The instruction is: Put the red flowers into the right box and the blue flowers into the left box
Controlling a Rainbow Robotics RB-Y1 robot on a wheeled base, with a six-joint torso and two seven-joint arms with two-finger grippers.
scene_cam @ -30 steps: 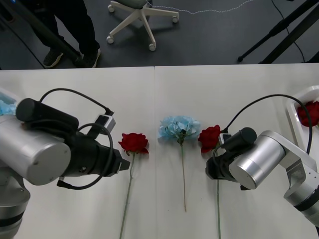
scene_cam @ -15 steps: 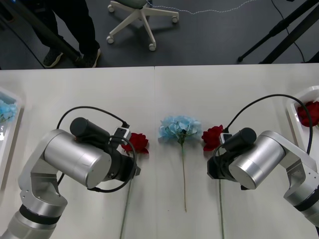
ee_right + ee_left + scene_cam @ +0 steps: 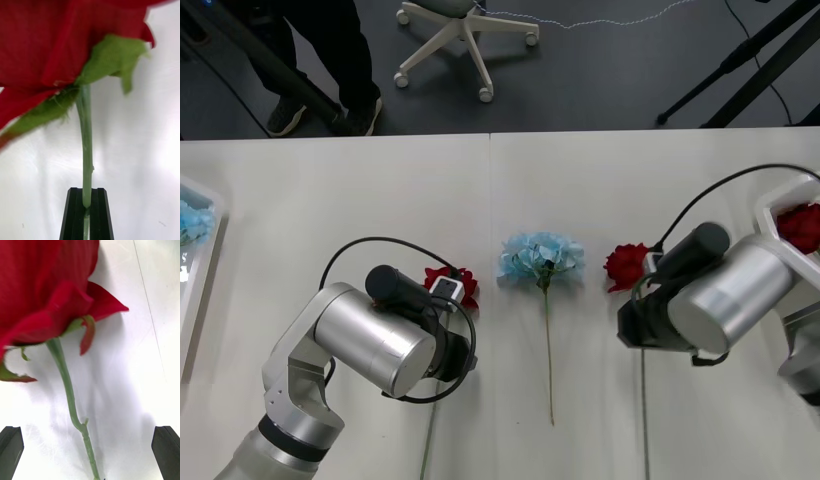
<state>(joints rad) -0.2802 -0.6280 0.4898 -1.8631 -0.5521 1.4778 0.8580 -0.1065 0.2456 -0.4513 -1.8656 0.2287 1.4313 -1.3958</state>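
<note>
Three red flowers (image 3: 627, 266), two blue flowers (image 3: 541, 257) on the table — right gripper (image 3: 86, 204) pinched one red stem; left gripper (image 3: 89, 452) gaped wide around another.

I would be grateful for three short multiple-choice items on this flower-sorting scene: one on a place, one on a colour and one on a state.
1. The blue flower on the table lies:
A) between the left red rose and the right red rose
B) inside the right box
C) to the left of both roses

2. The fingers of the right gripper are:
A) blue
B) black
C) red

3. The right gripper is:
A) open beside a stem
B) shut on the right red rose
C) shut on the blue flower

Key:
1 A: the front view shows a rose on each side of it.
2 B: the right wrist view shows black ribbed fingers.
3 B: there the fingers clamp the rose's green stem, while the left gripper is open astride the left red rose's stem.
</note>
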